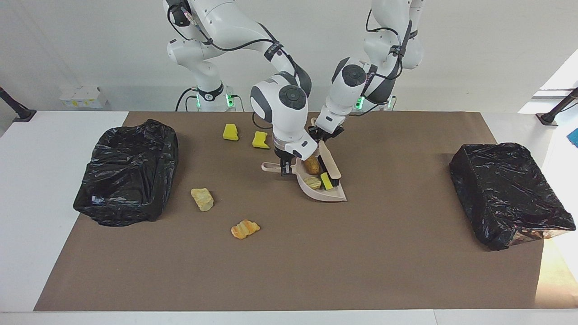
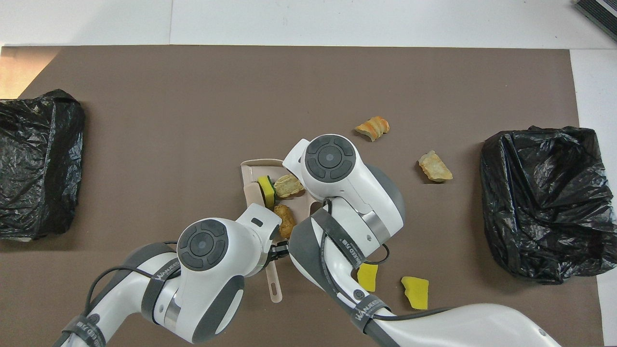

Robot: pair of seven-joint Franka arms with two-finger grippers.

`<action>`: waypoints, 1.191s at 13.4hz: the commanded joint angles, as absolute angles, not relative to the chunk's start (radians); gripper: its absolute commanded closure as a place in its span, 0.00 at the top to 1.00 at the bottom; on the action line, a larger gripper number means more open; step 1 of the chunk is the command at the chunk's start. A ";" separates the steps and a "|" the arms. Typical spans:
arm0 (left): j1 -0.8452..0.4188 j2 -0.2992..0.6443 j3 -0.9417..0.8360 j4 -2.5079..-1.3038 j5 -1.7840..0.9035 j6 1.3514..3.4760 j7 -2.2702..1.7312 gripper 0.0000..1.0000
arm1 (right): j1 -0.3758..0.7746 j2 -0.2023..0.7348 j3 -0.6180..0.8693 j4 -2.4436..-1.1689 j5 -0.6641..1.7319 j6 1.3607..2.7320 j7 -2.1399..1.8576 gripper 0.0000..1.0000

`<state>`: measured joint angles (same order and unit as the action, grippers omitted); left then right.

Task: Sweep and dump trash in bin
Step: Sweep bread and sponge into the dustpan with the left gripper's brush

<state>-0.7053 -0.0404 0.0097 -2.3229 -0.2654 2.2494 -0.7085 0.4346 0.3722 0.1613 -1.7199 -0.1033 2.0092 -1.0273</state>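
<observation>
Beige dustpan (image 1: pixel 332 194), clamped by our right gripper (image 1: pixel 284 169), held 3 scraps; left gripper (image 1: pixel 321 135) gripped the brush (image 1: pixel 329 166) — we'd tilt it back, gently.

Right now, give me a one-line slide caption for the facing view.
Right gripper holds the dustpan while left gripper holds the brush inside it against three scraps.

You're looking down from high across the table, facing both robots; overhead, you're peering steeply forward from their end. Both views are sharing the brown mat (image 1: pixel 289 253) (image 2: pixel 193 96).
</observation>
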 commanded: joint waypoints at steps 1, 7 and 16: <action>-0.729 -0.034 0.026 -2.283 -0.181 2.159 -0.825 0.00 | 0.420 0.342 0.173 -1.755 -0.088 2.029 -1.022 0.00; -0.736 -0.045 0.022 -2.244 -0.129 1.962 -0.813 0.00 | 0.407 0.342 0.173 -1.755 -0.051 2.040 -1.049 0.00; -0.640 -0.095 0.015 -2.165 -0.129 1.856 -0.781 0.00 | 0.342 0.330 0.173 -1.755 0.044 2.046 -1.175 0.00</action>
<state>-0.6889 -0.0688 0.0147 -2.1867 -0.1428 1.8992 -0.7958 0.3774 0.3598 0.1620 -1.7268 -0.0033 2.0259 -1.0988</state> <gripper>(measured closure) 0.744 0.687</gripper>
